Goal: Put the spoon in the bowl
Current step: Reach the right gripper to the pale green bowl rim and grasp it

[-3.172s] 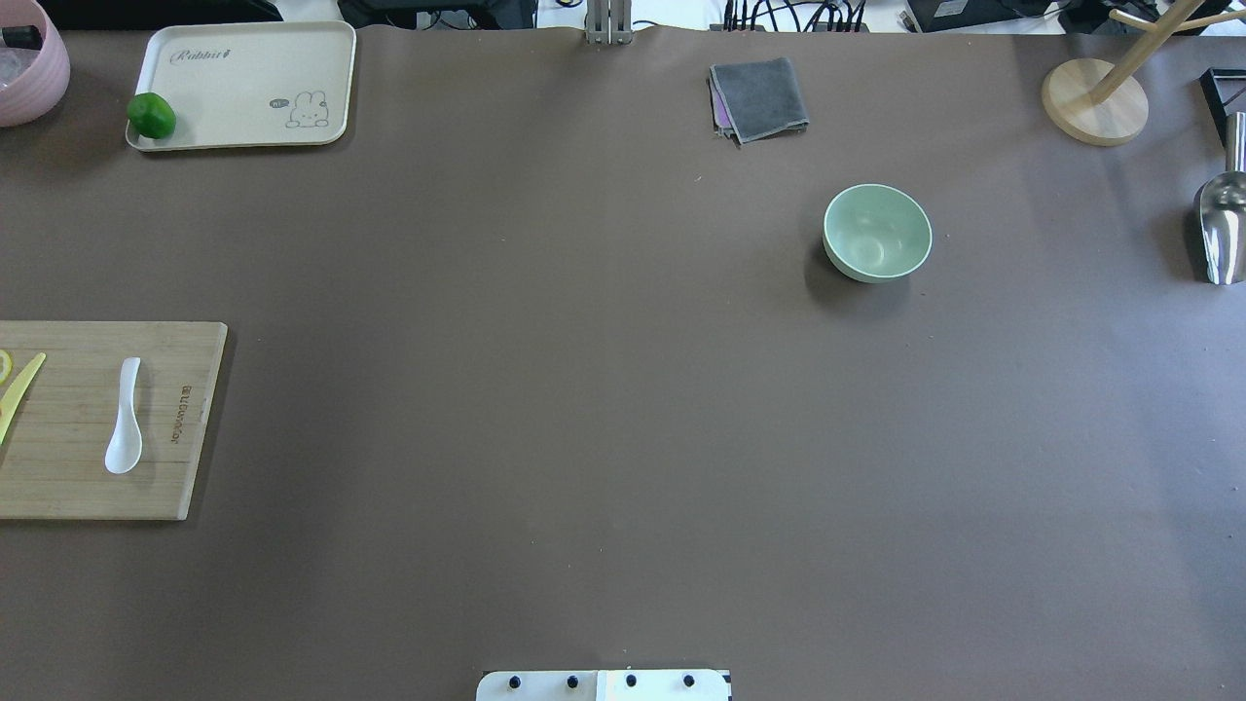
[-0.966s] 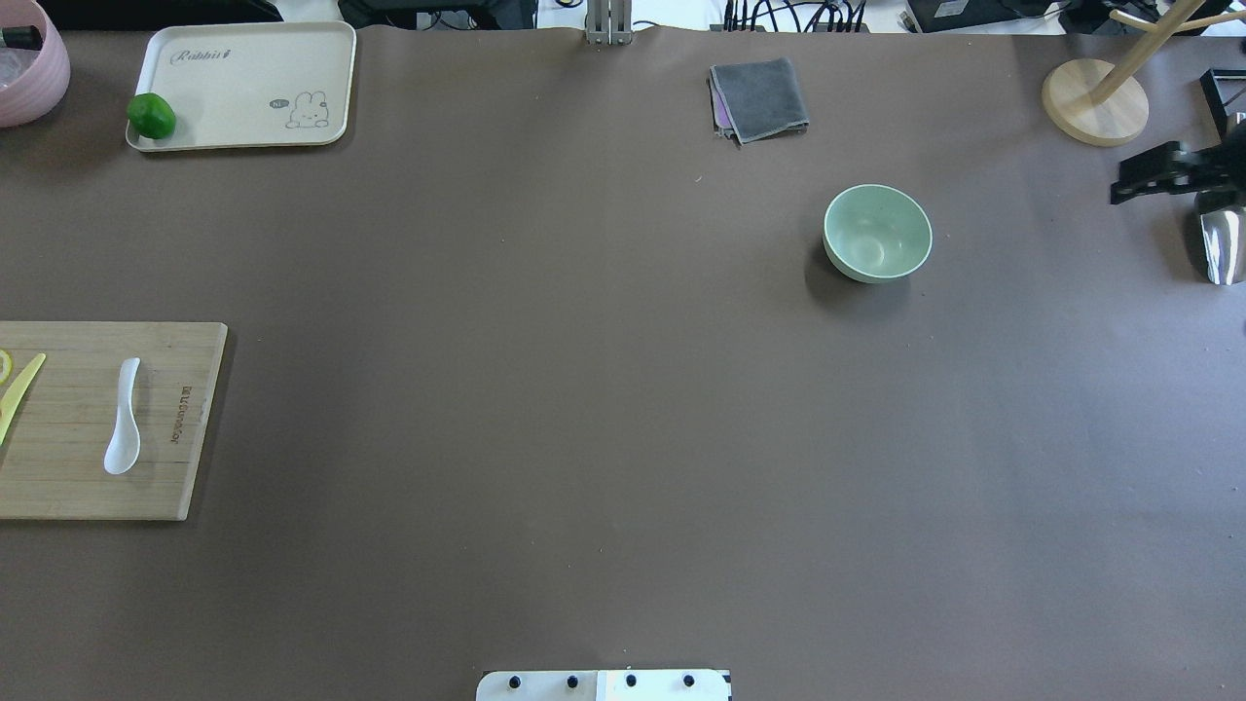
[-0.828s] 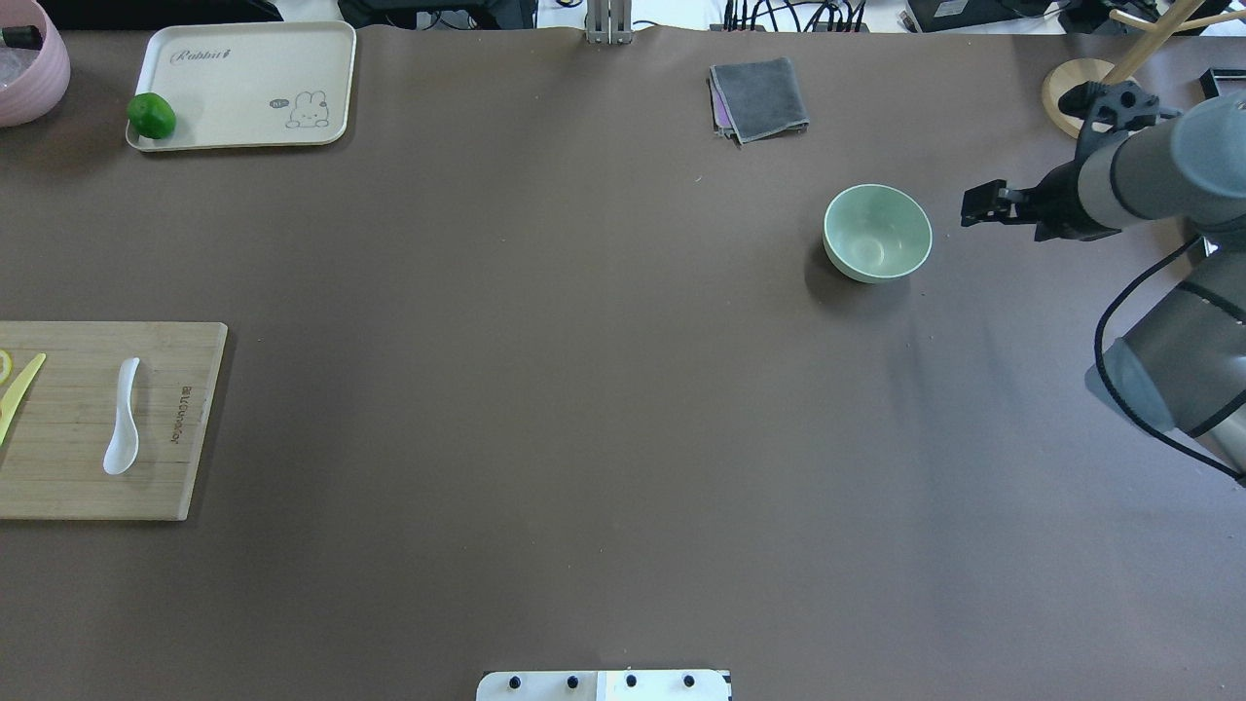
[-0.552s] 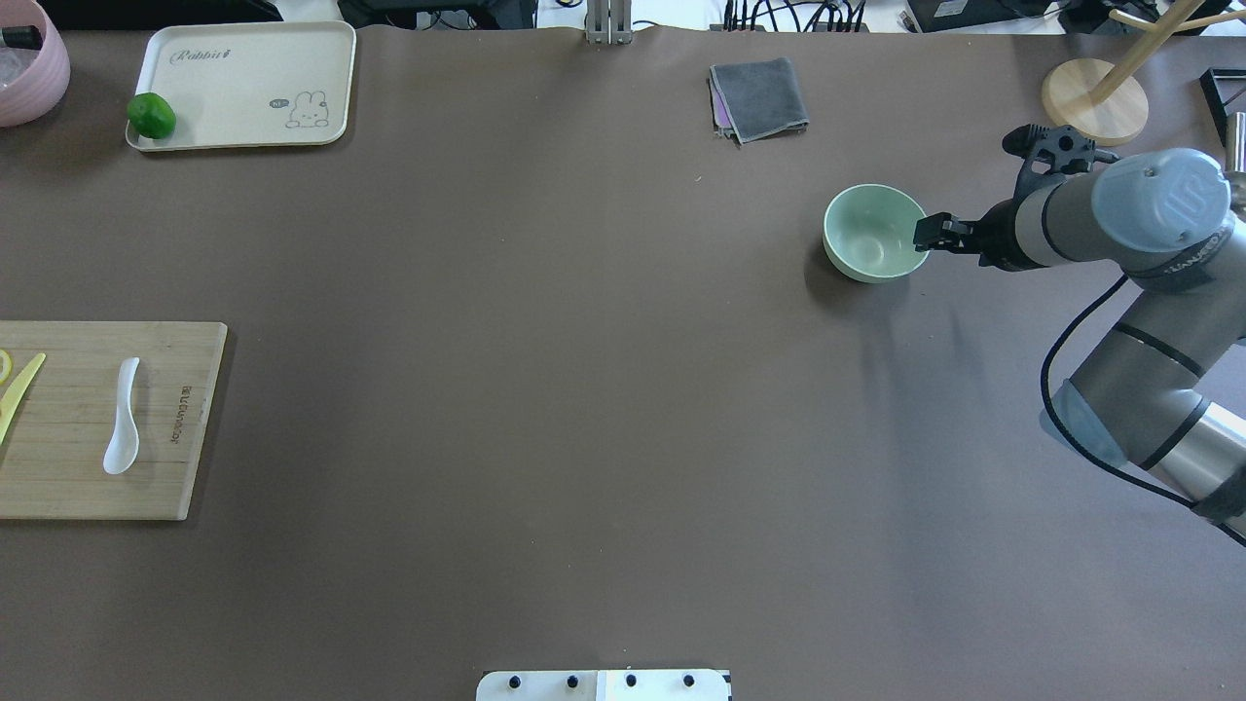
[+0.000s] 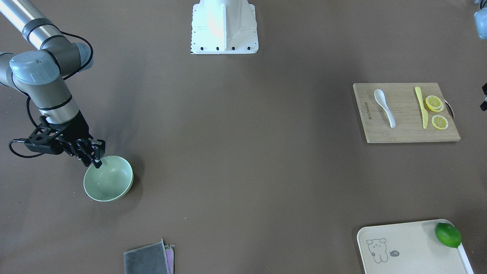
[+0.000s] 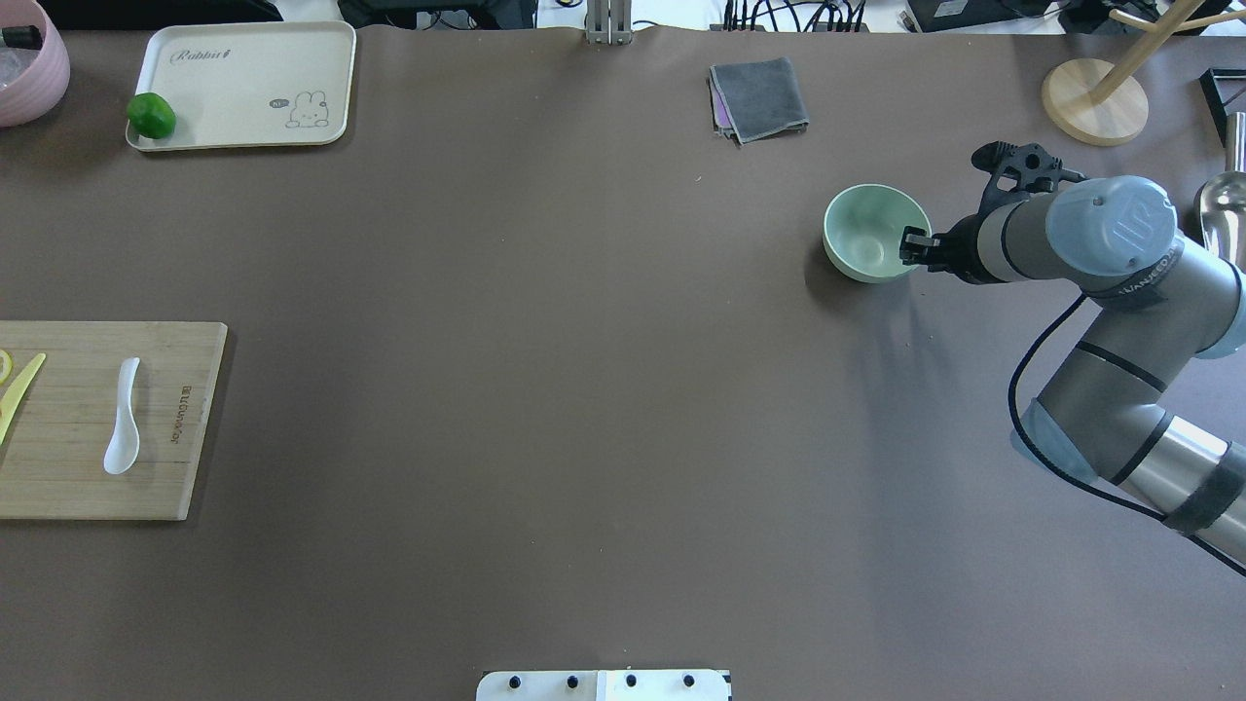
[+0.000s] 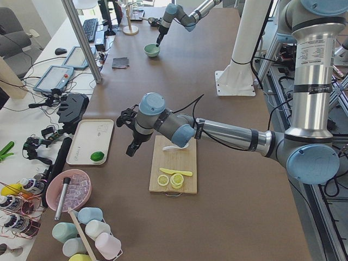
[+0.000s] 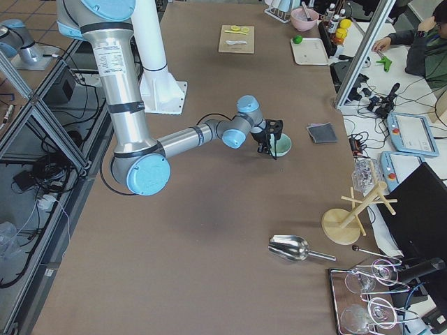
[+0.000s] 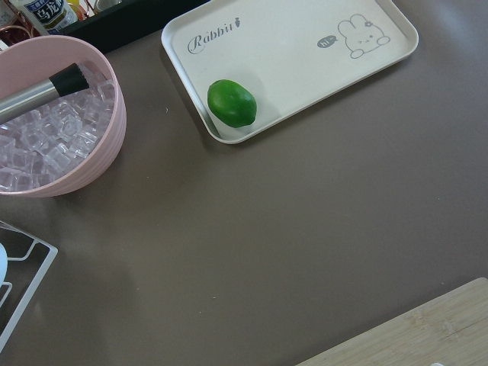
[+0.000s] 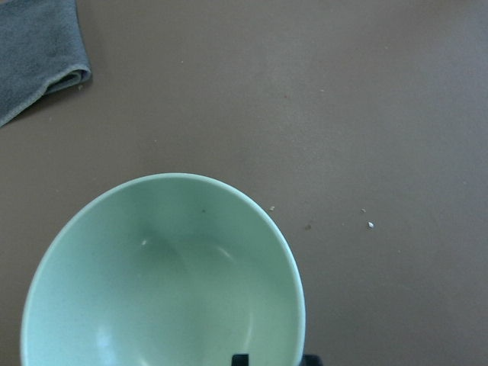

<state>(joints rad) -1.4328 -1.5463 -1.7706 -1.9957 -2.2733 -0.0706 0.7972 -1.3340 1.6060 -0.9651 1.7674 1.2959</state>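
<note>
Right gripper [image 6: 911,245] is open, straddling the bowl [image 6: 869,234] rim toward the far right corner, cloth [image 6: 759,97] nearby. Spoon [image 6: 124,417] lies on the board [image 6: 58,487] at the left edge beside a knife [image 5: 420,107]. Left gripper [image 7: 131,149]: open and empty.

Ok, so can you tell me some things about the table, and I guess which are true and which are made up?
1. The spoon is already in the bowl. False: it lies on the wooden board, and the bowl is empty.
2. The right pincer is at the bowl's rim. True: one finger is inside, one outside.
3. The lime sits on the tray. True.
4. The yellow knife lies in the bowl. False: it is on the wooden board, between the spoon and the lemon slices.
</note>
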